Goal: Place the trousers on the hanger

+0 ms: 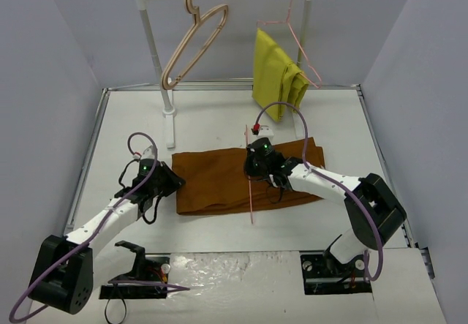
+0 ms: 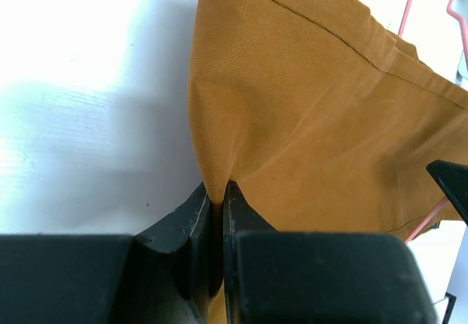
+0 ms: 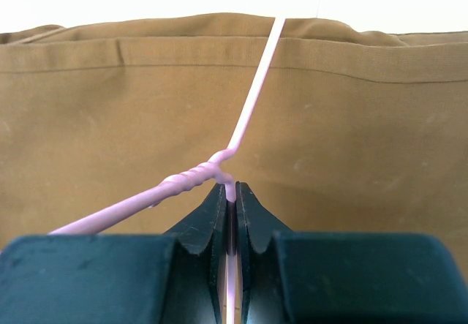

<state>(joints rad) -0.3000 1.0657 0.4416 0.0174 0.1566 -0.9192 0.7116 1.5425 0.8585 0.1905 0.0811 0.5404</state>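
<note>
Folding step, I'd judge: L gripper (image 2: 217,192) pinches the left end of the trousers (image 1: 219,178), flat on the table (image 1: 336,134), and R gripper (image 3: 229,192) clamps the hanger (image 3: 256,83) at its twisted neck over the cloth; next needs cloth folded over the bar w/o slipping.

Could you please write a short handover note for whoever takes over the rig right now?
Left gripper: fingers shut on the trousers, pinching a fold at their left end.
Right gripper: fingers shut on the hanger just below its twisted neck, holding it across the middle of the trousers.
Trousers: spread on the table, not folded over the hanger.
Done: both things are grasped.
Left: fold the trousers over the hanger's bar.
</note>
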